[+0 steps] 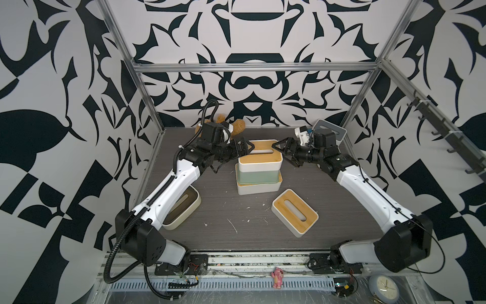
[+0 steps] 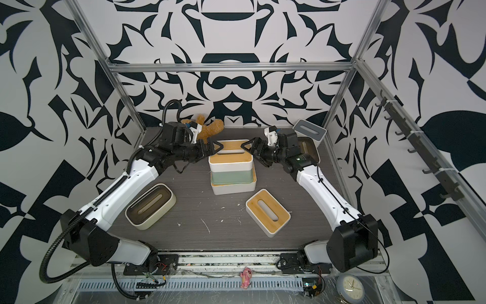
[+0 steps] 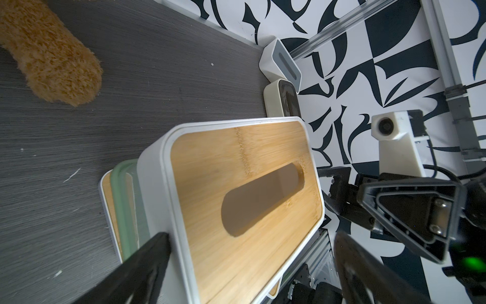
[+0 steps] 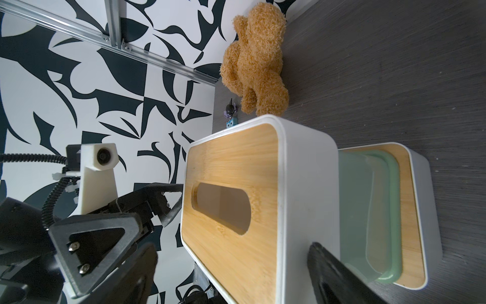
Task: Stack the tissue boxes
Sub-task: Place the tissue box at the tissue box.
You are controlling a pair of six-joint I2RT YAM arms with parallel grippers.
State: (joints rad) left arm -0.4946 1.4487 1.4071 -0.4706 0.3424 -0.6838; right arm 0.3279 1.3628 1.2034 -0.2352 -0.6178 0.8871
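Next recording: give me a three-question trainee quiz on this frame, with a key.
1. True or false: in the stack, the sage green box is the middle one.
2. How many loose bamboo-lid boxes lie outside it? A none, B one, C three.
3. Fill in: the left gripper and right gripper sit at opposite ends of the top box, jaws ____.
Key: 1 true; 2 B; 3 open.

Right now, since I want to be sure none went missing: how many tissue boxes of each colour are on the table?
White boxes with bamboo lids: 3
Sage green box: 1
White box with grey lid: 1
Cream boxes with dark-brown lids: 2
Total: 7
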